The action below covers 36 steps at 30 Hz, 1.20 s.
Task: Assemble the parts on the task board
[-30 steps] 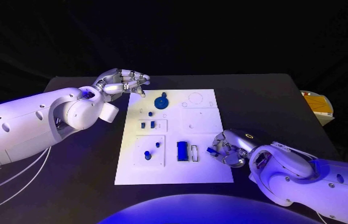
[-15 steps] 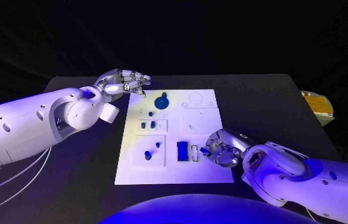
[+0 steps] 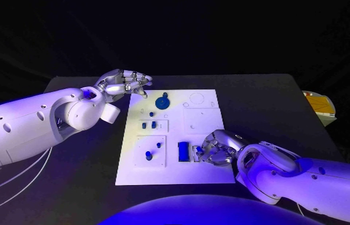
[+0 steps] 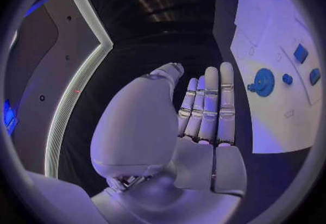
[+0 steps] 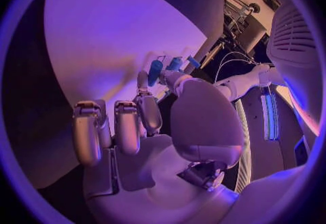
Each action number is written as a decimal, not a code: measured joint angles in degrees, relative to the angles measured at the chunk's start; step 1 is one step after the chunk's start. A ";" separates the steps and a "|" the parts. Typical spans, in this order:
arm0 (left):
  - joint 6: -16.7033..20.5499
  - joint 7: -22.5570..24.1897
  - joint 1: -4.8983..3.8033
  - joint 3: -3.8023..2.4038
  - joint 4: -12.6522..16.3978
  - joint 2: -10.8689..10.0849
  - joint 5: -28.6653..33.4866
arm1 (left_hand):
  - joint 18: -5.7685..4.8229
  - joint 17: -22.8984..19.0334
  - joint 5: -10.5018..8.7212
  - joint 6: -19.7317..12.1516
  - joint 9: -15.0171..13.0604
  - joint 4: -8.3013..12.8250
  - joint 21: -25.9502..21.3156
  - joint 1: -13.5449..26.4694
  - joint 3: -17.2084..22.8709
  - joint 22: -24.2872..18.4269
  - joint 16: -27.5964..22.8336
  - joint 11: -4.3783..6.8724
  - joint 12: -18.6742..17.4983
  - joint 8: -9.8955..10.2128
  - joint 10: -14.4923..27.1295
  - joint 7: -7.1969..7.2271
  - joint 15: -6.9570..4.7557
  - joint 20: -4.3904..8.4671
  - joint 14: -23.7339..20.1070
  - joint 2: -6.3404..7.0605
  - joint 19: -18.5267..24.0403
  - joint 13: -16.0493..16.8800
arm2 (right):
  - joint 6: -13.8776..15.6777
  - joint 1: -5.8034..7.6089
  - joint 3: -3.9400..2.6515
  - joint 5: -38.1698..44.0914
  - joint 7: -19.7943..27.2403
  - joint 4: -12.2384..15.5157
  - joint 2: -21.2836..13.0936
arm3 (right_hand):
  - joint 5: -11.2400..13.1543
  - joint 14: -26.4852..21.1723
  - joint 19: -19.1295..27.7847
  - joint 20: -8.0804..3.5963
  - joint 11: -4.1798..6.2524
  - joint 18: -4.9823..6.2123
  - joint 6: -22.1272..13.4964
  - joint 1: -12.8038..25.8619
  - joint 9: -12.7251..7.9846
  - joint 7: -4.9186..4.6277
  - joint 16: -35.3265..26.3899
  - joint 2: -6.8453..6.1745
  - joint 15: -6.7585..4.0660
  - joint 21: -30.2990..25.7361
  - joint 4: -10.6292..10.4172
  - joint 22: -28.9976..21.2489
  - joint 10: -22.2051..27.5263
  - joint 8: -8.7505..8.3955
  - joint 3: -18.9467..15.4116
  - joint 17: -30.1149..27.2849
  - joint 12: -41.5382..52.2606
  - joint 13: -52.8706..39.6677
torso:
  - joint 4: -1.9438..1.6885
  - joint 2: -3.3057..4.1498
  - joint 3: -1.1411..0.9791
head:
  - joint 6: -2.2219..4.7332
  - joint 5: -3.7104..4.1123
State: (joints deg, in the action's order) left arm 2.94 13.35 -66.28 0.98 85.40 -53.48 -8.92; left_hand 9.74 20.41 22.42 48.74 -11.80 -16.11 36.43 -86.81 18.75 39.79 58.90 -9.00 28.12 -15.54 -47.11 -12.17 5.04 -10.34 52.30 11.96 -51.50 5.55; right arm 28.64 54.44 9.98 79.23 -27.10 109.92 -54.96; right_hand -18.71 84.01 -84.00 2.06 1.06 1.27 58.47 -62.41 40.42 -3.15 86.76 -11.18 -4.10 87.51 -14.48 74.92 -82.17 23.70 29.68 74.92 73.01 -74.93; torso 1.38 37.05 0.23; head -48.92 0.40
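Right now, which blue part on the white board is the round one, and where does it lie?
The blue disc, at the far end of the task board, near the left hand. The other blue parts are small blocks or pegs nearer the robot.

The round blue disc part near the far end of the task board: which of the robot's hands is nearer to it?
Left. The left hand hovers just off the board's far left corner, close to the round blue disc. The right hand is at the near end, beside the blue rectangular part.
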 measured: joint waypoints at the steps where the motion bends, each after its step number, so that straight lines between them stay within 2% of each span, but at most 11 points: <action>1: -0.01 -0.01 0.00 0.00 0.01 -0.01 0.00 | 0.00 0.00 0.00 0.00 0.00 0.00 0.00 0.00 0.00 0.00 0.00 0.00 0.00 0.00 0.00 0.00 0.00 0.00 0.00 0.00 0.00 0.00 | -0.01 0.00 0.00 -0.14 0.02 -0.10 0.14 | -0.15 0.00 0.00 0.00 0.00 0.00 0.09 0.00 -0.01 0.09 0.00 0.00 0.00 0.00 -0.34 0.00 0.00 0.00 -0.34 0.00 0.21 0.00 | 0.00 0.01 0.00 | -0.03 -0.01; 11: -0.12 -0.12 0.00 0.00 0.08 -0.07 -0.01 | 0.00 0.00 0.00 0.00 0.00 0.00 0.00 0.00 0.00 0.00 0.00 0.00 0.00 0.00 0.00 0.00 0.00 0.00 0.00 0.00 0.00 0.00 | -0.12 -0.01 -0.01 -1.06 0.12 -0.85 1.16 | -0.16 0.00 0.00 0.00 -0.01 -0.01 0.36 0.59 0.01 0.36 0.22 0.32 0.00 0.22 -1.59 -0.01 -0.41 0.01 -2.20 0.00 0.67 0.01 | 0.01 0.01 -0.03 | -0.28 -0.07; 24: -0.27 -0.27 0.00 0.00 0.07 -0.05 -0.03 | 0.00 -0.05 0.00 0.00 0.07 0.00 0.00 0.00 0.00 -0.06 0.00 0.00 0.00 0.00 0.00 0.00 0.00 0.00 0.00 0.00 0.00 0.01 | -0.15 -0.02 -0.03 -1.45 0.14 -1.47 1.96 | -0.14 0.00 0.00 0.00 -0.01 0.00 0.59 0.60 -0.01 0.17 0.22 0.33 0.00 0.24 -1.89 -0.01 -0.41 0.05 -2.83 -0.01 0.95 0.01 | 0.04 -0.05 0.00 | -0.43 -0.19; 25: -0.28 -0.28 0.00 0.00 0.07 -0.05 -0.04 | 0.00 -0.05 0.00 0.00 0.07 0.00 0.00 0.00 0.00 -0.06 0.00 0.00 0.00 0.00 0.00 0.00 0.00 0.00 0.00 0.00 0.00 0.01 | -0.16 -0.02 -0.03 -1.46 0.13 -1.55 2.01 | 0.15 0.00 0.00 0.00 -0.01 0.00 0.60 0.97 -0.01 0.17 0.22 0.70 0.00 0.24 -1.98 -0.01 -0.41 0.24 -3.26 -0.01 0.95 0.01 | 0.04 -0.05 0.00 | -0.43 -0.19; 28: -0.30 -0.31 0.00 0.00 0.07 -0.05 -0.05 | 0.00 -0.05 0.00 0.00 0.07 0.00 0.00 0.00 0.00 -0.06 0.00 0.00 0.00 0.00 0.00 0.00 0.00 0.00 0.00 0.00 0.00 0.01 | -0.18 -0.02 -0.02 -1.46 0.09 -1.81 2.17 | 1.45 0.00 0.00 0.00 -0.01 0.00 0.60 2.80 -0.20 0.17 0.22 0.08 0.00 0.24 -2.22 -0.01 -0.41 0.25 -5.37 -0.01 0.95 0.02 | 0.04 -0.05 0.00 | -0.43 -0.16; 33: -0.33 -0.36 0.00 0.00 0.08 -0.05 -0.07 | 0.00 -0.04 0.00 0.00 0.07 0.00 0.00 -0.22 0.00 -0.06 0.00 0.00 0.19 -0.30 0.00 0.00 0.00 0.00 0.00 -0.22 0.00 -0.06 | -0.29 -0.03 -0.01 -1.39 -0.01 -2.16 2.31 | 7.59 -0.19 0.00 0.00 -0.01 0.00 0.65 6.27 -0.48 0.23 0.22 0.09 -0.19 0.24 -2.30 -0.02 -0.41 -0.12 -9.72 -0.01 0.95 0.02 | 0.02 -0.04 0.03 | -0.44 -0.20; 36: -0.34 -0.39 0.00 0.00 0.09 -0.06 -0.08 | 0.00 -0.04 0.00 0.00 0.07 0.00 0.00 -0.22 0.00 -0.05 0.00 0.00 0.21 -0.30 0.00 0.00 0.00 0.00 0.00 -0.22 0.00 -0.06 | -0.39 -0.04 -0.01 -1.27 -0.07 -2.29 2.31 | 8.98 -0.19 0.00 0.00 -0.01 0.00 0.65 6.62 -0.46 0.24 0.22 0.16 -0.23 0.23 -2.37 -0.02 -0.41 -0.12 -10.74 -0.01 0.95 0.02 | 0.02 -0.04 0.04 | -0.48 -0.21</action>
State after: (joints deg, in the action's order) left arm 2.60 12.96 -66.28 0.98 85.49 -53.54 -9.00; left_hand 9.75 20.37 22.42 48.74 -11.73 -16.11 36.43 -87.03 18.75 39.74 58.90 -9.00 28.33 -15.83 -47.11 -12.17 5.04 -10.34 52.30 11.74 -51.50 5.50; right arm 28.24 54.40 9.96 77.96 -27.17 107.63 -52.65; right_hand -9.73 83.82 -84.00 2.06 1.05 1.27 59.13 -55.79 39.95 -2.91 86.98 -11.02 -4.33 87.74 -16.85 74.90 -82.58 23.58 18.94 74.91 73.96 -74.92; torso 1.40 37.00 0.27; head -49.40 0.19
